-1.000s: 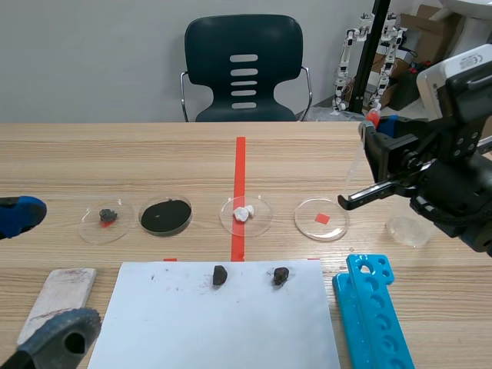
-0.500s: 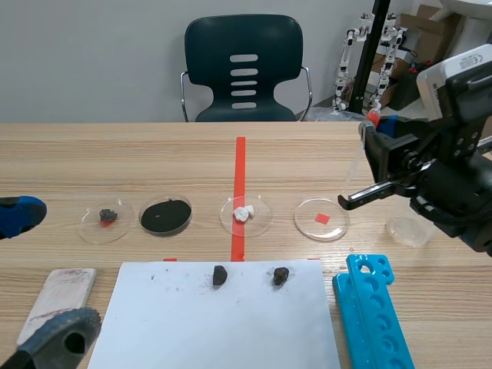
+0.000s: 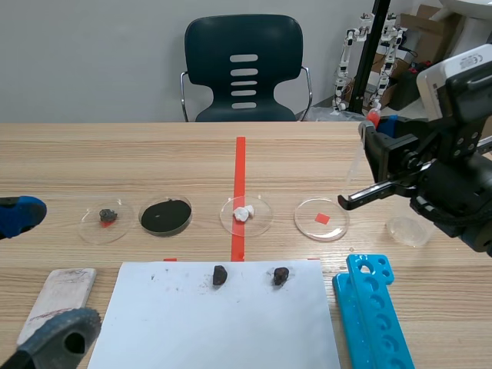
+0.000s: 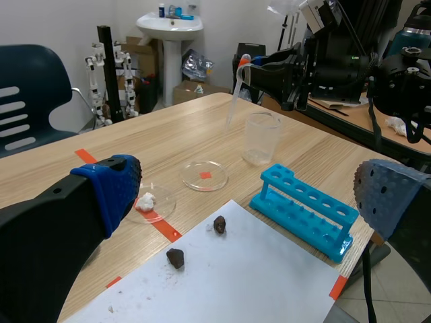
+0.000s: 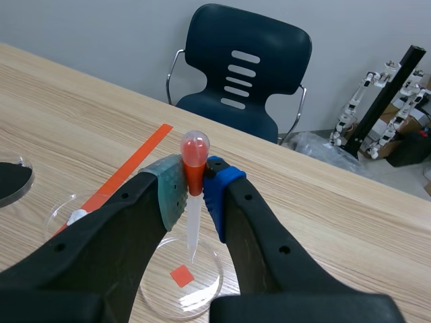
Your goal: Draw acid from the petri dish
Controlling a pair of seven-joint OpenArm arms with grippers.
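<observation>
Clear dish [image 3: 307,224] with a red square [image 3: 321,218] sits under the dropper [image 5: 193,222] pinched by the right fingers [image 5: 168,192]; left fingers [image 4: 111,192] are spread.

Black right gripper [image 5: 195,198], one grey-green dotted pad [image 5: 172,190], one blue, white housing [image 3: 459,73] on black arm [image 3: 461,192]
</observation>
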